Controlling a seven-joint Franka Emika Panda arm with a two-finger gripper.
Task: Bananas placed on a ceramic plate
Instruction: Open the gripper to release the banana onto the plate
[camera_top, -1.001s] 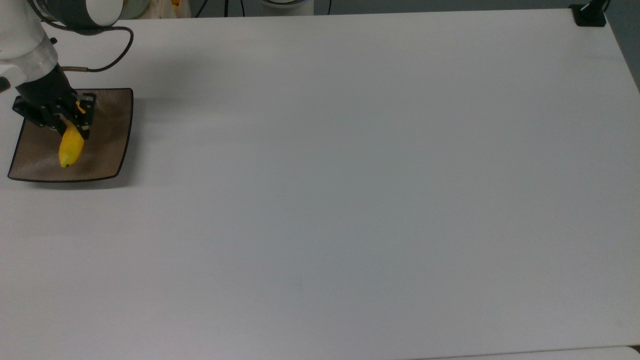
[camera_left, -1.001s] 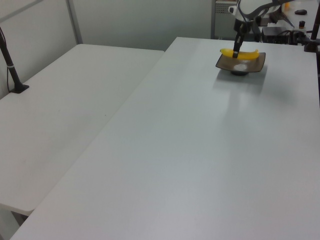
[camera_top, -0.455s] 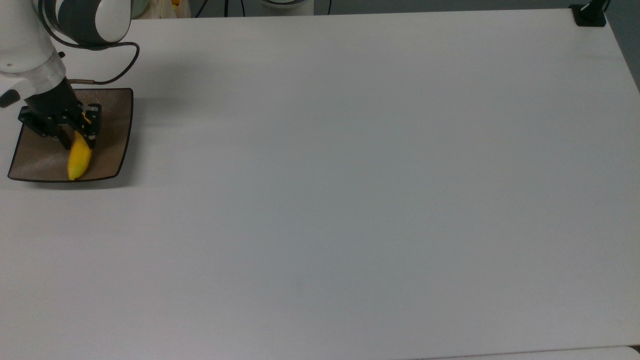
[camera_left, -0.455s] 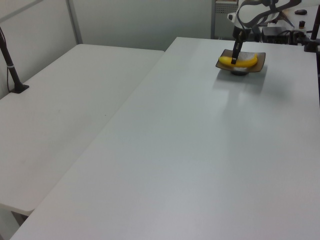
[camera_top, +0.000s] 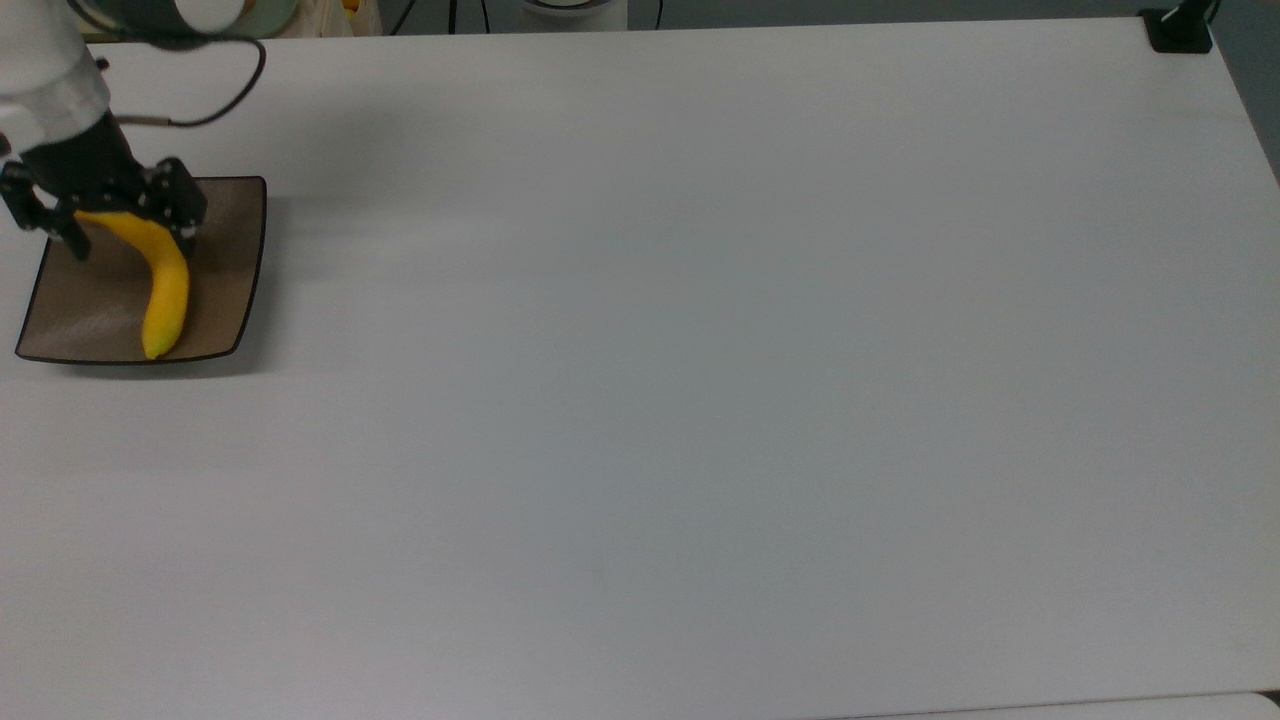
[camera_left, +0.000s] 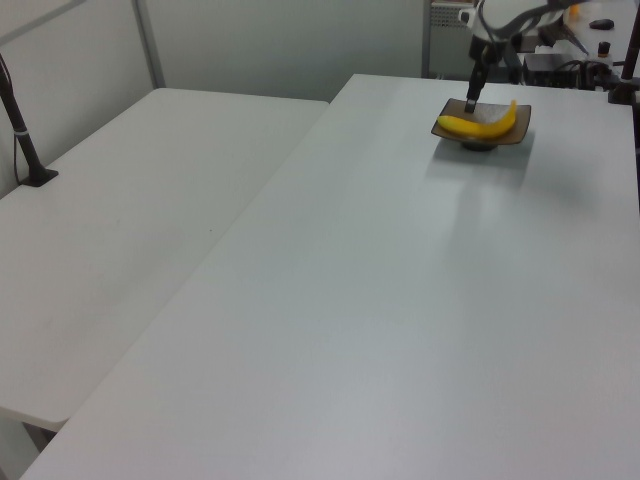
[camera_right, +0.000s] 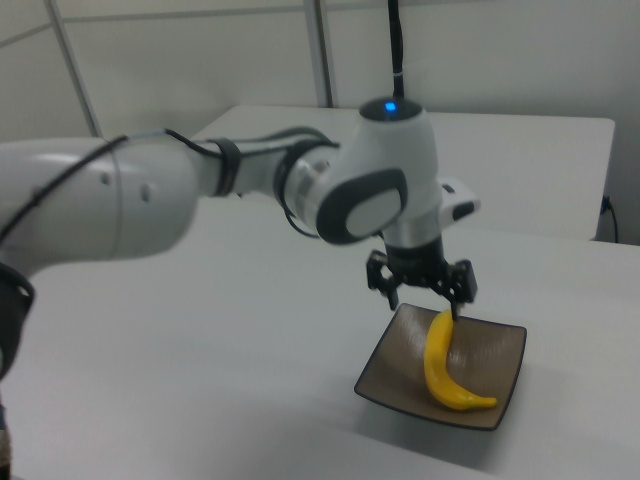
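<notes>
The bananas (camera_top: 165, 290) are one curved yellow banana lying on the square brown ceramic plate (camera_top: 228, 265) at the top view's far left. Its stem end points toward the arm and its tip rests near the plate's front rim. My gripper (camera_top: 130, 232) hovers over the stem end, open, with a finger on either side and not gripping it. In the right view the gripper (camera_right: 425, 302) hangs just above the banana (camera_right: 440, 368) on the plate (camera_right: 497, 345). The left view has the banana (camera_left: 480, 124) on the plate (camera_left: 503, 138) under the gripper (camera_left: 472, 100).
The plate sits near the white table's (camera_top: 700, 400) far left edge in the top view. A black cable (camera_top: 235, 100) loops behind the plate. A black clamp (camera_top: 1180, 30) occupies the top right corner. A second table (camera_left: 120, 220) adjoins in the left view.
The gripper carried the banana down onto the plate, opened and let it go, then drew back and up. The banana now lies flat on the plate.
</notes>
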